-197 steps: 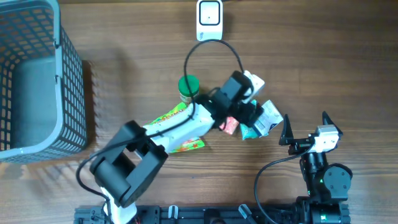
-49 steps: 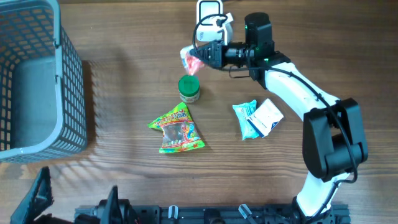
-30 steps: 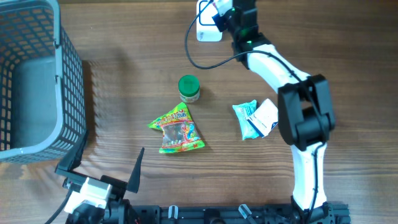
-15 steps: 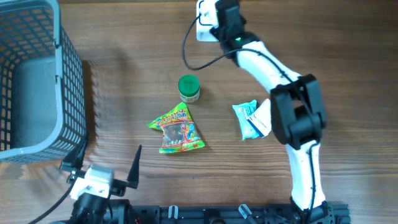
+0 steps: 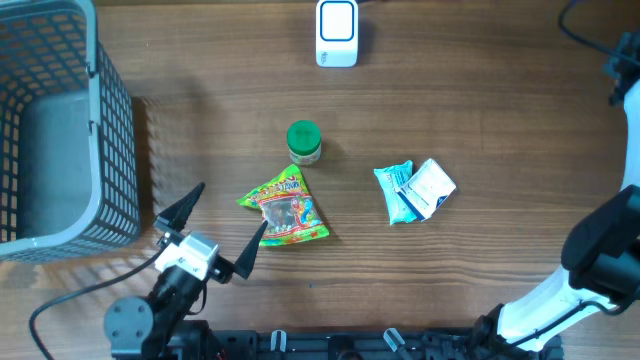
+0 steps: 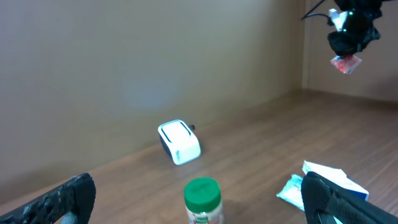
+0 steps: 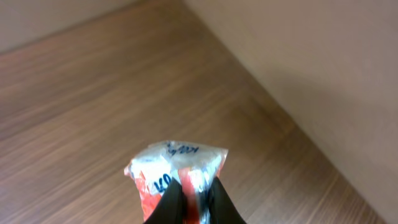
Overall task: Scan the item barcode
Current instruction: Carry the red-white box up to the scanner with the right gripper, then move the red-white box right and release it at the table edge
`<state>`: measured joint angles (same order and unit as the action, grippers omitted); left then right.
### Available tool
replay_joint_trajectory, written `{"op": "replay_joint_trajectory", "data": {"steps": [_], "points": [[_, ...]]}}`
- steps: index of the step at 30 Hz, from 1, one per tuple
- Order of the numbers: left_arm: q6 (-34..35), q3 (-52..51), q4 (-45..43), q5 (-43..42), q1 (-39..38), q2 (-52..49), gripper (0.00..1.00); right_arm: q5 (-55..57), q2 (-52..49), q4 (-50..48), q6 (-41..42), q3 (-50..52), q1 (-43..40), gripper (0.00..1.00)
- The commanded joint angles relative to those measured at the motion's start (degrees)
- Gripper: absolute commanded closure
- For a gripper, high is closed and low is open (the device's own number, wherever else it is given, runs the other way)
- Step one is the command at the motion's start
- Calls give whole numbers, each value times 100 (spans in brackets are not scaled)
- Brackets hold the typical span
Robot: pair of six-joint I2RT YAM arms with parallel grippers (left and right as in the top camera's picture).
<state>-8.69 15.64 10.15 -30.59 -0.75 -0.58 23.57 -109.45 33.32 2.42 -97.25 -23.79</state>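
A grey wire basket stands just to the left of the left gripper, at the left edge of the wooden table. The left gripper is held high at the near edge with its two fingers spread wide and nothing between them. A green-and-yellow gummy candy bag lies flat below its right fingertip. Ahead of the open fingers stands a small jar with a green lid, upright, just beyond the bag's far corner. Farther ahead in the same line rests the white barcode scanner, near the far edge. To the right of the left gripper's line, a teal packet and a white packet lie together, overlapping.

The right gripper is far off to the right, at the table's far right corner, lifted above the surface. Its fingers are pinched tight on a small red-and-white sachet, which sticks out from between the tips, crumpled, with some blue print showing. The sachet is well apart from the scanner, off to its right and up in the air.
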Motion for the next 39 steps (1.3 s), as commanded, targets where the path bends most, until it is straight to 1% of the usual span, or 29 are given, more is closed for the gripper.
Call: {"op": "replay_joint_trajectory", "data": {"steps": [1, 3, 5, 8, 9, 10, 11, 12, 13, 15, 16, 17, 20, 21, 22, 23, 24, 26, 28, 29, 32, 35, 37, 38, 39], "points": [[164, -133, -79, -85, -20, 15, 0, -140, -105, -684, 262, 999, -151, 96], [146, -146, -52, 70, -20, 15, 0, -140, -105, -1403, 356, 1790, -232, 96], [146, -184, -52, 87, -20, 15, 0, -144, -131, -1945, 398, 2347, -369, 96], [149, -380, -13, 85, -22, 15, 0, -170, -369, -2122, 411, 2509, -673, 94], [149, -485, -13, 85, -22, 15, 0, -201, -426, -2181, 579, 2509, -767, 52], [149, -538, -9, 85, -22, 15, 0, -297, -424, -2253, 629, 2507, -789, 23], [146, -568, -9, 85, -22, 15, 0, -590, -385, -2310, 678, 2441, -793, 0], [146, -590, -7, 85, -20, 15, 0, -1185, -262, -2223, 678, 2253, -776, 0], [146, -595, 31, 85, -20, 15, 0, -1545, -107, -2127, 680, 2094, -743, 0], [140, -595, 308, 90, -20, 15, 0, -1996, 546, -1899, 940, 1832, -592, 0], [144, -595, 385, 87, -20, 15, 0, -2223, 1108, -1867, 1165, 1825, -439, 0], [149, -595, 439, 81, -22, 15, 0, -2354, 1639, -1794, 1309, 1825, -247, 0], [146, -595, 682, 83, -22, 15, 0, -2415, 2763, -1438, 1617, 1827, 304, 0], [149, -595, 881, 83, -22, 15, 0, -2413, 3095, -1263, 1759, 1827, 540, 0], [149, -595, 1202, 83, -20, 15, 0, -2415, 3423, -984, 2096, 1827, 828, 0], [149, -595, 1427, 83, -22, 15, 0, -2415, 3589, -780, 2323, 1827, 999, 0], [146, -595, 1845, 83, -22, 15, 0, -2468, 3788, -374, 2629, 1827, 1263, 0], [146, -595, 2358, 83, -22, 15, 0, -2726, 3880, 48, 2647, 1827, 1545, 0], [149, -595, 2621, 85, -22, 15, 0, -2800, 3851, 573, 2643, 1829, 1864, 0], [149, -595, 2614, 85, -22, 15, 0, -2798, 3851, 815, 2605, 1843, 2076, 0], [149, -595, 2614, 83, -22, 15, 0, -2817, 3851, 1038, 2450, 1862, 2553, 0], [146, -595, 2614, 85, -22, 15, 0, -2833, 3775, 1453, 2479, 1902, 3187, 0], [146, -595, 2614, 85, -22, 15, 0, -3379, 3488, 1202, 2798, 2247, 3637, 0], [149, -595, 2614, 85, -22, 15, 0, -3639, 3311, 1005, 2575, 2350, 3783, 0], [146, -595, 2614, 83, -22, 15, 0, -3869, 2826, 872, 2306, 2330, 4144, 0]]}}
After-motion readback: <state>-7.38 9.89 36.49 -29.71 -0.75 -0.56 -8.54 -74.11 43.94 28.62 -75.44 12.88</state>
